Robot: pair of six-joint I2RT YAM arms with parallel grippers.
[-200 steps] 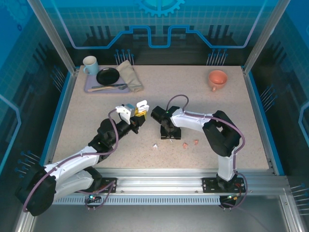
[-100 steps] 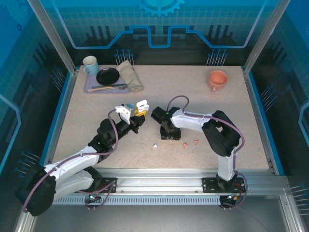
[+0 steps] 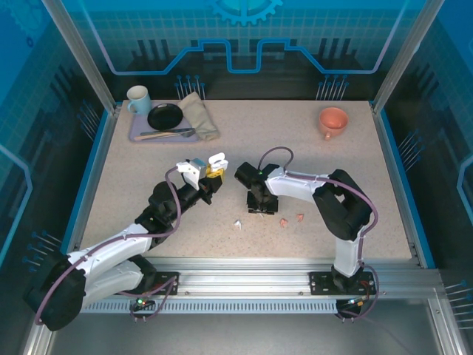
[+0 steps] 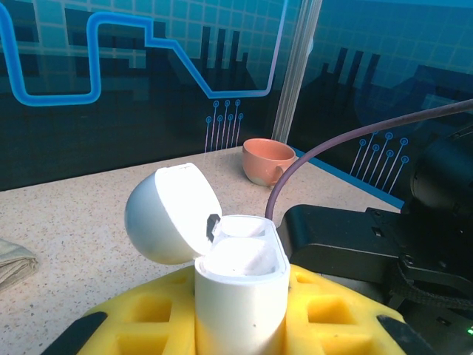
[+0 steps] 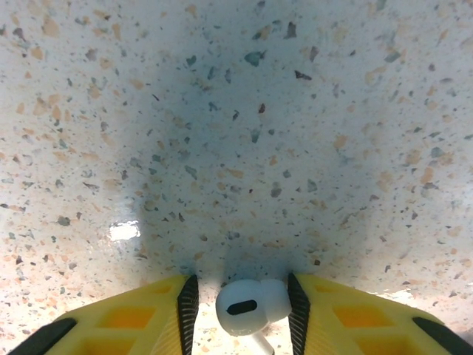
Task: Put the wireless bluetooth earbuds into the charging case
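Observation:
My left gripper (image 3: 213, 174) is shut on a white charging case (image 4: 240, 292), held upright above the table with its round lid (image 4: 171, 214) swung open to the left; the same case (image 3: 216, 160) is seen from above. My right gripper (image 3: 260, 208) points straight down at the table. A white earbud (image 5: 251, 305) lies between its yellow fingers (image 5: 140, 319), touching the right pad with a small gap at the left one. On the table in front lie another white earbud (image 3: 238, 222) and two salmon-pink earbuds (image 3: 284, 221) (image 3: 300, 217).
An orange cup (image 3: 332, 120) stands at the back right, also seen as the cup (image 4: 266, 159) beyond the case. A lilac tray (image 3: 137, 134) at the back left carries a mug, a black plate, cutlery and a folded cloth. The right arm (image 4: 369, 244) is close beside the case.
My right gripper has closed slightly over the table. The left arm and the open case have stayed still.

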